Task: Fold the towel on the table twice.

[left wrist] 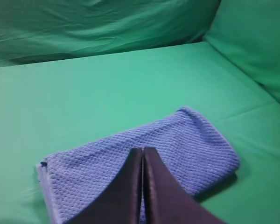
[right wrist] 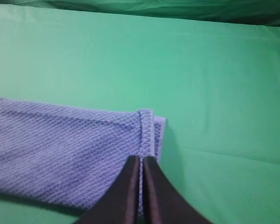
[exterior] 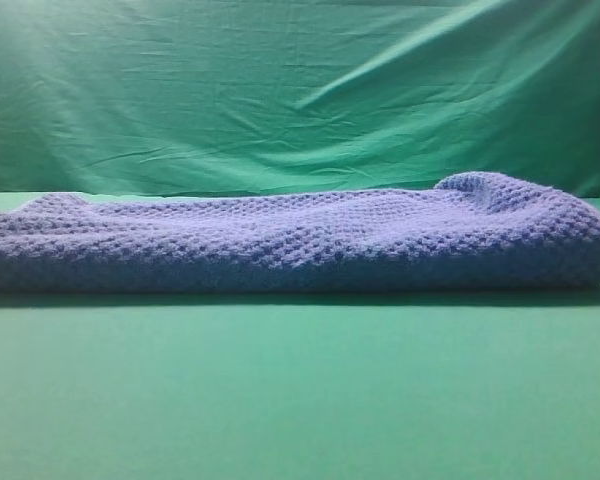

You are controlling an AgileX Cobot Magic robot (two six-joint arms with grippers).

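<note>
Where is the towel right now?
The towel lies folded on the green table, spanning the exterior high view in front of the backdrop; in each wrist view a shut hand hovers at one end.

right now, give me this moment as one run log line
towel: folded, flat on table | left gripper: shut, over towel | right gripper: shut, over towel's hemmed end | grip on cloth: cannot tell

Surface: you see the table [exterior: 300,400], covered in smooth green cloth.
Resting on it: the towel [exterior: 300,240], folded, blue-grey, waffle-textured.

Towel [exterior: 300,240] flat on table [exterior: 300,400] (backdrop drape [exterior: 280,90] behind)
</note>
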